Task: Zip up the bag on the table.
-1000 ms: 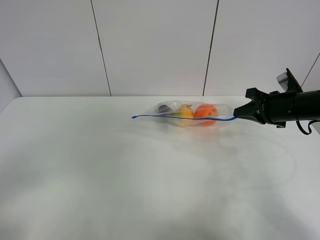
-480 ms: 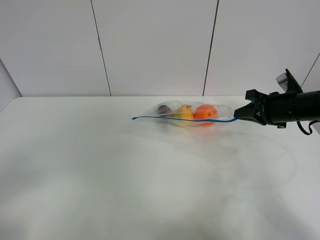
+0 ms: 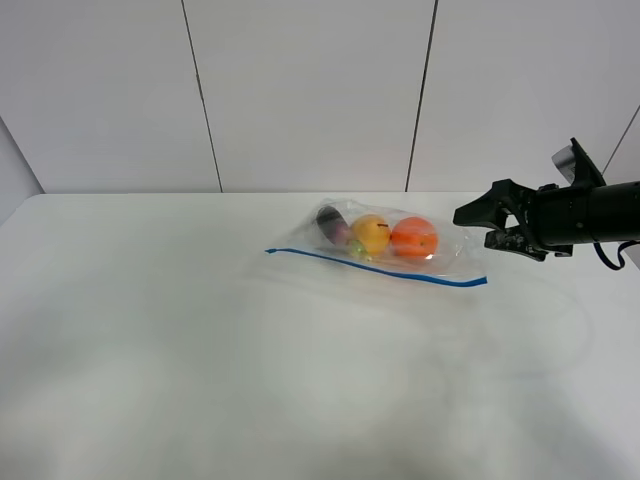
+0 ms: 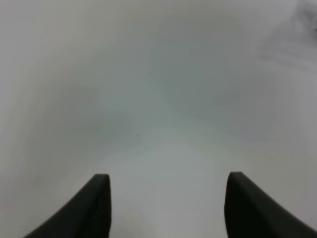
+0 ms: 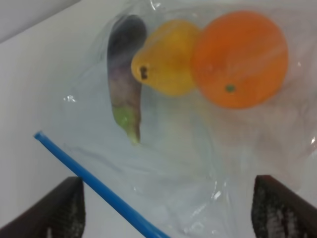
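The clear bag (image 3: pixel 385 255) lies on the white table (image 3: pixel 200 350), right of centre near the back. Its blue zipper strip (image 3: pixel 375 266) runs along the near edge. An orange (image 3: pixel 413 237), a yellow fruit (image 3: pixel 372 233) and a purple vegetable (image 3: pixel 331 222) show through it. My right gripper (image 3: pixel 478 228) is open and empty, just right of the bag, hovering above the table. The right wrist view shows the bag (image 5: pixel 163 163), the strip (image 5: pixel 99 186) and the orange (image 5: pixel 240 59) between the open fingertips (image 5: pixel 64 208). My left gripper (image 4: pixel 166 203) is open over bare table; it is out of the exterior view.
The white wall panels (image 3: pixel 310 95) stand behind the table's far edge. The right arm (image 3: pixel 590 212) reaches in from the right edge. Bare tabletop (image 4: pixel 158 99) fills most of the left wrist view.
My right gripper has opened and let go of the zipper strip's right end. The bag has dropped, its strip now slanting down to the right.
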